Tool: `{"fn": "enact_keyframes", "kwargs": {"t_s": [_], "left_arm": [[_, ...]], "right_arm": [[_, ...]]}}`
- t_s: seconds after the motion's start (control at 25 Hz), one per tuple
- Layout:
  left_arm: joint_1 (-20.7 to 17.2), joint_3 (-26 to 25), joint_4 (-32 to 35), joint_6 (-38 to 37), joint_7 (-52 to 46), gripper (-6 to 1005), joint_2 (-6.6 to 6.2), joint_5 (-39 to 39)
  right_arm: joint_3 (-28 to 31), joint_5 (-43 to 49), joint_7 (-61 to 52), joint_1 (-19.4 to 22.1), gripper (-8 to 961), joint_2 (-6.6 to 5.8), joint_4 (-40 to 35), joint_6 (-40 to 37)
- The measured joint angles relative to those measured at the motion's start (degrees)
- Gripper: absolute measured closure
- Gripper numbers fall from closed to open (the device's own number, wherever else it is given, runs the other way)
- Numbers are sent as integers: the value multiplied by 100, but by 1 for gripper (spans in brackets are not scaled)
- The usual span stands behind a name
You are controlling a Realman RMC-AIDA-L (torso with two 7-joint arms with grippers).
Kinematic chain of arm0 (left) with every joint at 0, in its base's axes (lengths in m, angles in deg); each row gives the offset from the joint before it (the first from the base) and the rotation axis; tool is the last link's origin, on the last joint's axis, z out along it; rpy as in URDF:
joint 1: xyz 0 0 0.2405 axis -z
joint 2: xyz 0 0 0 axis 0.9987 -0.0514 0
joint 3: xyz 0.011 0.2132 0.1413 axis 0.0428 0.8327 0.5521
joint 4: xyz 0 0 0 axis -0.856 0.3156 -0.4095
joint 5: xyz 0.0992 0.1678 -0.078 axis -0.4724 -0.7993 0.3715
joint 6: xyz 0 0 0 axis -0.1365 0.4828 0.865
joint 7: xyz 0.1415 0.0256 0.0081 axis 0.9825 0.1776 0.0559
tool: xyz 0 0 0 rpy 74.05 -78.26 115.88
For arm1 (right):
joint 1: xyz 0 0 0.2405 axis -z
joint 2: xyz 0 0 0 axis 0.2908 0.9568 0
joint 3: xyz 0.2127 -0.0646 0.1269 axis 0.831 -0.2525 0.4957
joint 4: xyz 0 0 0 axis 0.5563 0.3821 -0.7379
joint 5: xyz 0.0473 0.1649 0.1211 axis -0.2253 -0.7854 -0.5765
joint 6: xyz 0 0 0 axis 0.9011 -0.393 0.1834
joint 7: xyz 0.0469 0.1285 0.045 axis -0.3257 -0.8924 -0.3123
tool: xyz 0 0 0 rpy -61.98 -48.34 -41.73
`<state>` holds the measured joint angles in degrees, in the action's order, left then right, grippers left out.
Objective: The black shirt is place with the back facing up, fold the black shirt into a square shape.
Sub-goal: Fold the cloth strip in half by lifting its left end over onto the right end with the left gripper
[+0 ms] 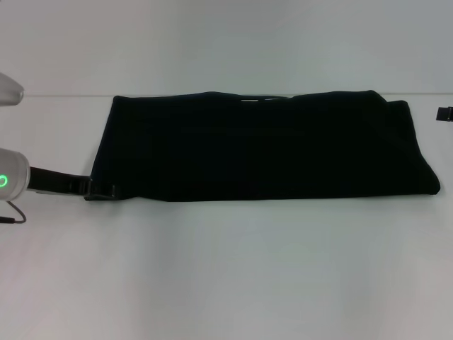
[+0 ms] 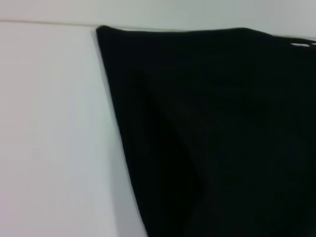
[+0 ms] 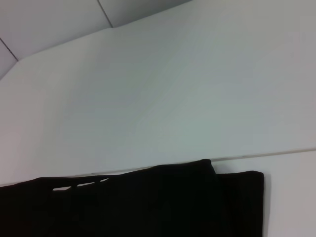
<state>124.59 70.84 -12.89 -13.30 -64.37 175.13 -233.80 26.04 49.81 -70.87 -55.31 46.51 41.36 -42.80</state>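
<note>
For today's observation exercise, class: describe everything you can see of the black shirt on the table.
The black shirt is plain, matte, soft-looking fabric with no visible print. It lies flat on the white table, already folded into a long band running left to right, wider than it is deep, not yet square. Its far edge shows small gaps near the middle, and its right end shows layered folds. The left gripper sits at its near left corner; whether it pinches the cloth cannot be told. The right gripper is barely visible beyond the right end.

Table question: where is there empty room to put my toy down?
The near half of the table, in front of the black shirt, is bare. The left hand crowds the shirt's near-left corner.
</note>
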Motion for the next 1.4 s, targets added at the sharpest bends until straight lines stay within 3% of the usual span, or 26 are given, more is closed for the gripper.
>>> {"fn": "enact_keyframes", "kwargs": {"t_s": [0.44,0.84,1.08,1.4], "left_arm": [[-6,26,-65,110,99,428,-26,-41],[23,42,-156,458,213,881,-28,-55],[78,27,-93,447,246,982,-93,-58],[90,31,-63,309,337,981,-104,-64]], "right_arm": [[13,0,0,0,272,0,0,-4],[14,0,0,0,273,-16,0,-21],[-57,287,-303,8,280,-129,3,-257],[-65,1071,-818,5,298,-217,12,-749]]}}
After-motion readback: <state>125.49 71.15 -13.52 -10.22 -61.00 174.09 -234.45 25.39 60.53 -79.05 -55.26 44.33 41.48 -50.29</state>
